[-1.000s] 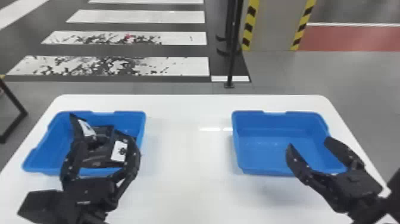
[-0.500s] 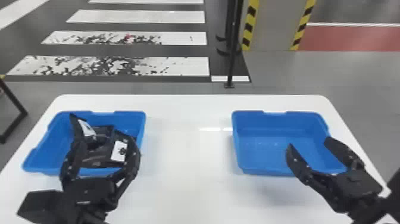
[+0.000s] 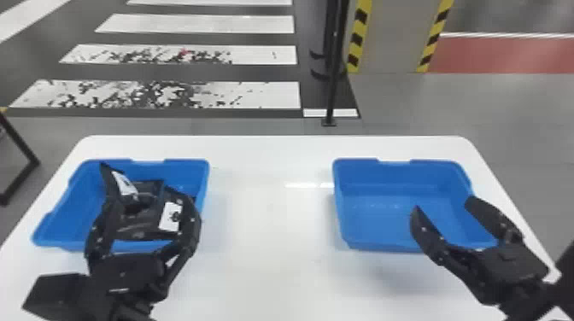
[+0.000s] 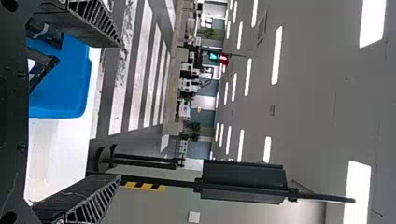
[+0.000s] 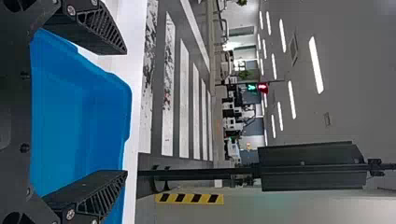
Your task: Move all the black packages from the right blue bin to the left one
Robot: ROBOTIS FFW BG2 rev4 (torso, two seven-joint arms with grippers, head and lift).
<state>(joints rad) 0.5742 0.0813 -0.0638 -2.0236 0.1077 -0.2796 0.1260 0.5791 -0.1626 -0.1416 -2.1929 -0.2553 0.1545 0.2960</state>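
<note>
Beyond the white table (image 3: 273,264), a grey floor (image 3: 427,111) carries white crossing stripes (image 3: 256,94), a slim black pole (image 3: 335,85) and a pillar (image 3: 388,34) edged with yellow-and-black bands.

The left gripper (image 3: 143,196) is at the near side of the left bin (image 3: 185,170), its two fingers standing apart, with open space between their tips in its own wrist view. In the head view, black packages (image 3: 171,216) with white labels lie in that bin, seen between those fingers and just past them; one leans, its dark corner pointing up and away from the gripper. They overlap too much to count, and whether a finger touches any of them cannot be told.

Well off to the left gripper's right, across the bare middle of the table, the right gripper (image 3: 443,202) sits over the near right part of the right bin (image 3: 384,213), its fingers likewise spread with nothing between them. That bin's blue floor extends ahead of those fingertips and to their left, and the table's far edge runs past both bins.
</note>
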